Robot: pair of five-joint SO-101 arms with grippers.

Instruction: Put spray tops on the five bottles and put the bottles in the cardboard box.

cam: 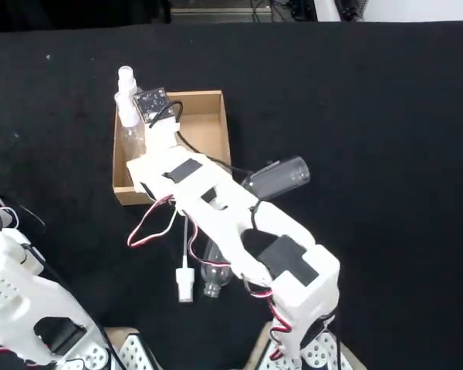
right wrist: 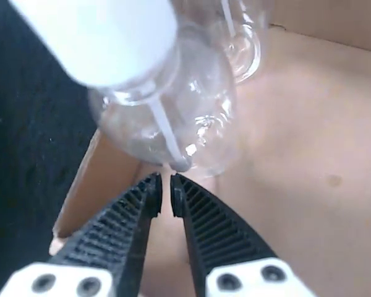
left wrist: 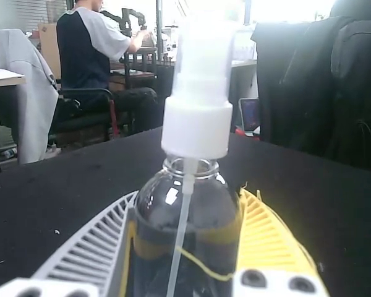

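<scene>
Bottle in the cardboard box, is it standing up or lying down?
Standing up. Its white spray top pokes above the cardboard box wall, and the bottle body sits below it inside.

— which colours are seen on the bench (cam: 386, 116)?
— plain black is seen all over it; the cardboard box (cam: 204, 127) is coloured plain brown.
— and the end effectors?
— the left end effector (left wrist: 188, 201) is ribbed, with one finger (left wrist: 93, 247) grey-white and the other yellow; the right end effector (right wrist: 164, 189) is ribbed in black.
— and the bottle (left wrist: 154, 216) between yellow and grey?
— it is seen as clear, and its spray top (left wrist: 196, 117) is coloured white.
</scene>
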